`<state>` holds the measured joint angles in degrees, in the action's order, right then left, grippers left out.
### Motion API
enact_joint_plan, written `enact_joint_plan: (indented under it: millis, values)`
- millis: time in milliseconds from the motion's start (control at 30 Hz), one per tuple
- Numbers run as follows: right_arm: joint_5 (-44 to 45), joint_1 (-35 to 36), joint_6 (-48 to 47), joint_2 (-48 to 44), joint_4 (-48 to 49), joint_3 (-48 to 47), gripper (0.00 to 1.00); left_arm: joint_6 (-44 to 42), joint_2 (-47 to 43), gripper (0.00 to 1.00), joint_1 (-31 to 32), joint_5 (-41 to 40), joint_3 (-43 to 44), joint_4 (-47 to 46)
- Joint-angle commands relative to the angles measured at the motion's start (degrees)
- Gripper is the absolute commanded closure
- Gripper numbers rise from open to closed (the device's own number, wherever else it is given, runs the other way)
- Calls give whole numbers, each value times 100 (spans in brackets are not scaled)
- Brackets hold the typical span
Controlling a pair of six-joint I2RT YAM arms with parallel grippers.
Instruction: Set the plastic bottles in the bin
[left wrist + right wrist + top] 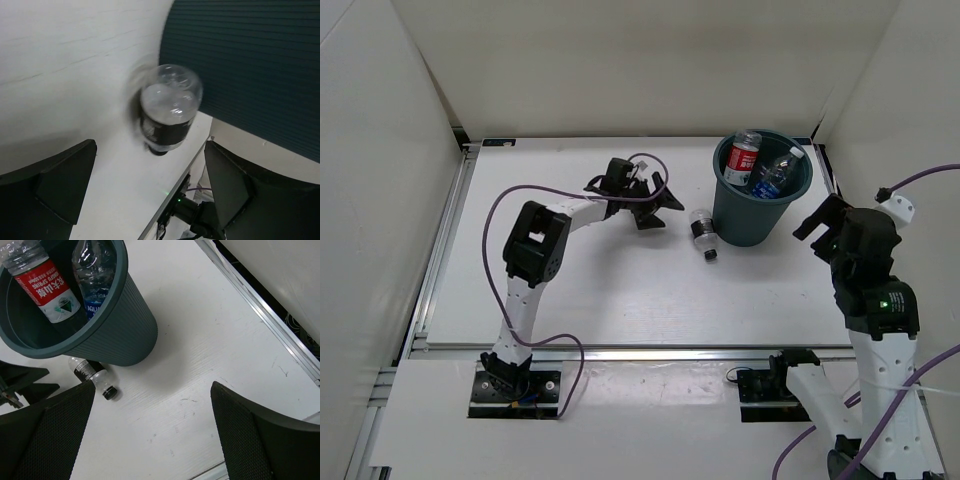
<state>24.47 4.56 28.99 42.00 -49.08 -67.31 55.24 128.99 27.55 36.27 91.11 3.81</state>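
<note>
three bottles are showing, two of them inside the bin.

left side: the left arm is reaching from the near edge toward the middle of the far edge. the left gripper (655, 205) is sitting low over the tabletop with its fingers (50, 185) spread wide and gripping nothing. it is pointing rightward at the black-label bottle (703, 232), near it but not touching it.

centre: the black-label bottle is lying on its side on the tabletop, cap toward the near edge, clear base toward the far edge. it is resting just beside the left foot of the bin (720, 165); i cannot tell whether the two are touching. in the left wrist view the bottle is appearing blurred, base-on, ahead of the open fingers, with the ribbed bin wall to its right.

right of centre: the bin is standing upright near the far right corner. the red-label bottle (744, 158) is leaning inside it on the left side, base up. the blue-label bottle (775, 175) is leaning inside on the right, its white cap poking up by the rim.

right side: the right gripper (817, 218) is hovering near the right edge, just right of the bin and clear of it. its fingers (45, 435) are standing wide apart, clamping nothing, with bare tabletop between them.
</note>
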Motion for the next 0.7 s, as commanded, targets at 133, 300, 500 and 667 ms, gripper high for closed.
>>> enact_joint_plan:
  millis: [133,300,500,667]
  values:
    - [120,1,-350,-25,215,-2,0,214,469,0,339,302,864,-91]
    - [269,1,-350,-78,162,-2,0,338,917,0,506,363,1286,-91]
    - [216,1,-403,-78,162,-2,0,276,1224,0,690,433,1611,-39]
    - [339,1,-535,-78,162,-2,0,276,1488,0,743,705,1866,-39]
